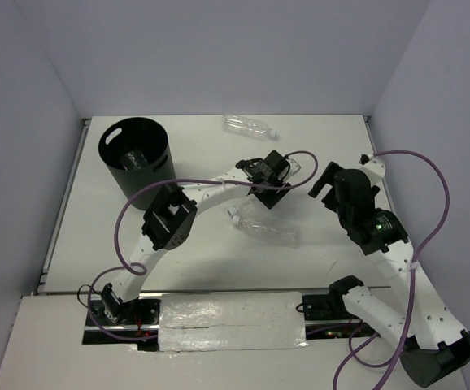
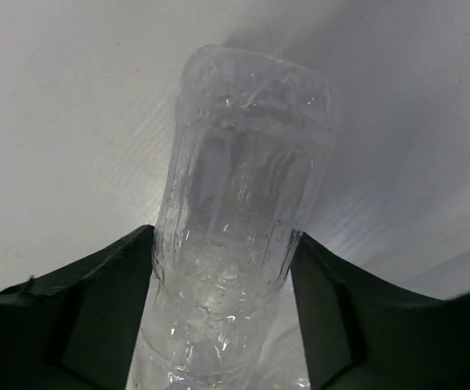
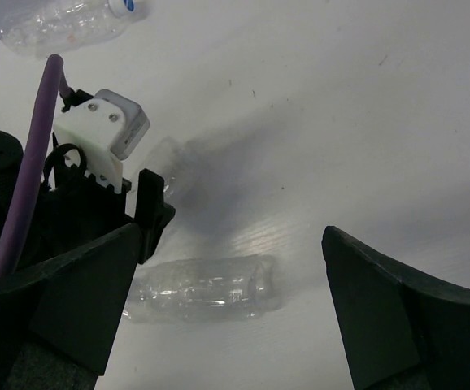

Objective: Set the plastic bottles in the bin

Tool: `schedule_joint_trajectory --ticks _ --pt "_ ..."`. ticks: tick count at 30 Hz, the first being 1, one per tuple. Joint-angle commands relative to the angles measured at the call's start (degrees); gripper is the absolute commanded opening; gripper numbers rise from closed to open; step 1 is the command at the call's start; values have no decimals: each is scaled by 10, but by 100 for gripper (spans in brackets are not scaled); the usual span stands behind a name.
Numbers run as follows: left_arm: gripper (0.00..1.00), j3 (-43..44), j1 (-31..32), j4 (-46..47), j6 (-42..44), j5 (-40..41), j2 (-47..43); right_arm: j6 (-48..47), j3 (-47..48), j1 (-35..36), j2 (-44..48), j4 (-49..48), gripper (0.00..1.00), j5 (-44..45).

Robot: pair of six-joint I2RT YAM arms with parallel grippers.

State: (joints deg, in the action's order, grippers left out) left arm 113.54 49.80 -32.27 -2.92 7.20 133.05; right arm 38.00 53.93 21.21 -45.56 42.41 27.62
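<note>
The black bin stands at the back left, and a clear bottle seems to lie inside it. My left gripper is closing on a clear crinkly bottle, its fingers on both sides. That bottle also shows faintly in the right wrist view. A second bottle lies on its side on the table just in front of the left gripper, and also shows in the right wrist view. A third bottle with a white cap lies at the back edge. My right gripper is open and empty, right of the lying bottle.
Purple cables loop off both arms. White walls close in the table at the back and sides. A taped strip runs along the near edge between the arm bases.
</note>
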Motion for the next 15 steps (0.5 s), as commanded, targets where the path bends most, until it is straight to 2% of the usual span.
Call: schedule_joint_trajectory --ticks 1,2,3,5,10,13,15 --pt "74 6 -8 28 14 48 5 -5 -1 -3 6 -11 100 12" --pt "68 5 -8 32 13 56 1 -5 -1 -3 6 -12 100 11" --pt "55 1 -12 38 12 64 -9 -6 -1 -3 6 -12 100 11" --pt "46 1 -14 40 15 90 -28 -6 0 -3 2 -12 100 10" --pt "42 62 -30 -10 12 131 -77 -6 4 -3 -5 -18 100 4" --pt "45 158 -63 -64 -23 103 -122 -6 10 -3 -10 -21 100 1" --pt "47 168 -80 -70 -43 88 -161 -7 12 -3 -11 -22 100 -2"
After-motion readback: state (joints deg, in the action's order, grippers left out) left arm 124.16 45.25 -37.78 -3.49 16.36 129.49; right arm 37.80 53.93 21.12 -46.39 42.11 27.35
